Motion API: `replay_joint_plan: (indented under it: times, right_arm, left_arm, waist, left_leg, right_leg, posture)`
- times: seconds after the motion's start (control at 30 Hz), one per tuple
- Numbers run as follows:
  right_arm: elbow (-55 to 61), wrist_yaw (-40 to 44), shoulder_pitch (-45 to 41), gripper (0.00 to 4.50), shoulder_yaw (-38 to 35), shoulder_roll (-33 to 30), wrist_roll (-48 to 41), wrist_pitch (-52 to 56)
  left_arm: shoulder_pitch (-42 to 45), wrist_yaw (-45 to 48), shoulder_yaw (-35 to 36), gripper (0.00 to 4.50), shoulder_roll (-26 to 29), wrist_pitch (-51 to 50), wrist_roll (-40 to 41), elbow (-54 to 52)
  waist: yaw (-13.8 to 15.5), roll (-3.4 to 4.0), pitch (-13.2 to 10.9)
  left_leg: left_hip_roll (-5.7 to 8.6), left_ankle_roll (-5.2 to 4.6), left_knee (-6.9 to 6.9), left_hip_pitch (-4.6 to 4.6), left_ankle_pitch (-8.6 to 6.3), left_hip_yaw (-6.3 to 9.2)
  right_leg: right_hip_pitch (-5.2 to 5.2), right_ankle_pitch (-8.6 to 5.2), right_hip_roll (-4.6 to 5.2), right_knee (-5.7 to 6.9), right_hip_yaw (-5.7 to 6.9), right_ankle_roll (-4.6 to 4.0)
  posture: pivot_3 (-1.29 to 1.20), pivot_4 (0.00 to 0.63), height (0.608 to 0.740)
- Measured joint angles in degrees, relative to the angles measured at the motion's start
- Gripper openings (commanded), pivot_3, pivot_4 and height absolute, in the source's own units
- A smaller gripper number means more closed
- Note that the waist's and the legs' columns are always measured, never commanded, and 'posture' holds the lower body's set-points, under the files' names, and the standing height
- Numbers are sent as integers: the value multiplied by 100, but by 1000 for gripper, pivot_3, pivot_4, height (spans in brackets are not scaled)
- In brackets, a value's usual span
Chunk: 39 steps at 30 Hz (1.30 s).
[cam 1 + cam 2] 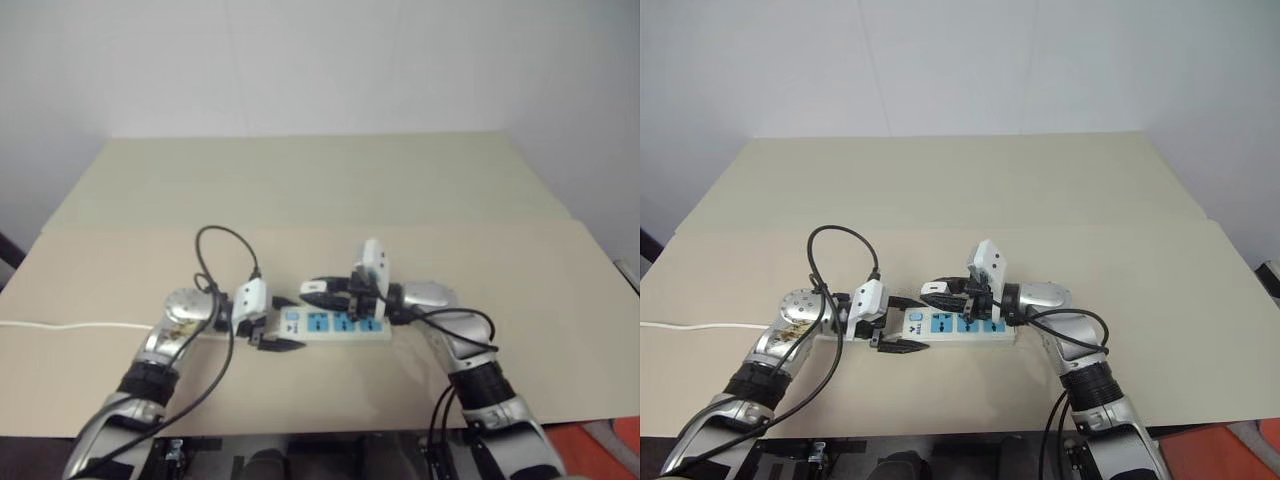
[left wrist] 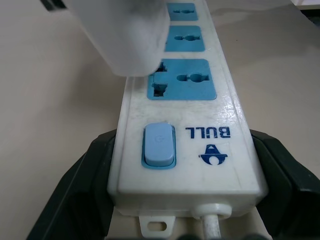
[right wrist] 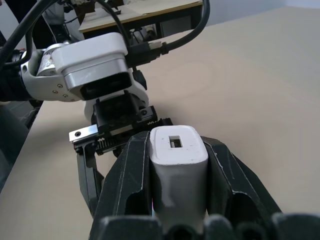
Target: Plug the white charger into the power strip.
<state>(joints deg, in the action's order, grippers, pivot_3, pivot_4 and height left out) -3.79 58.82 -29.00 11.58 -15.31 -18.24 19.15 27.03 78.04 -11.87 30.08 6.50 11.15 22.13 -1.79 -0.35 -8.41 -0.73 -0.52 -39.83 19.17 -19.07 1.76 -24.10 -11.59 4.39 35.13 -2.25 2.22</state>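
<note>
Two grippers meet near the front edge of the beige cardboard worktop [image 1: 480, 190]. The left gripper [image 1: 274, 334] braces the switch end of the long white plastic power strip with blue outlet faces [image 2: 190, 90], fingers straddling its sides. The right gripper [image 3: 172, 185], reaching level across from the right, is clamped on the small white rectangular charger block [image 3: 176, 170], which hovers over the outlet nearest the switch. Misaligned prongs could jam against the outlet face, or the strip could skid.
</note>
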Motion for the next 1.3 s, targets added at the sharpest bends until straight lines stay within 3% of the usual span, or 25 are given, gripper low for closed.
replay_joint_plan:
  times: [0.3, 0.73, 1.3]
  right_arm:
    - [-451, 23, 20, 1158, 81, 144, 76, -705]
    - [-483, 57, 78, 1158, 306, 425, 134, -835]
    - [-709, 429, 152, 1158, 365, 144, 134, -1528]
  left_arm:
    - [-69, 62, 41, 3288, 133, -406, 112, -142]
    - [-150, 147, 40, 3288, 216, -401, 119, -252]
    - [-361, 13, 29, 3288, 226, -378, 91, -529]
  waist:
    - [-81, -2, 4]
    - [-82, -5, 7]
    - [-64, -9, 16]
  left_leg:
    - [-1, -1, 3, -8, 0, 0]
    - [-3, -1, 8, -13, -1, 0]
    - [-3, -1, 9, -23, -1, 0]
  right_leg:
    - [3, 0, -1, 0, -2, 0]
    - [3, -1, -3, 3, -3, -2]
    - [12, -2, -2, -3, -4, -2]
  posture:
    - [0, 150, 740]
    - [0, 150, 740]
    - [0, 150, 740]
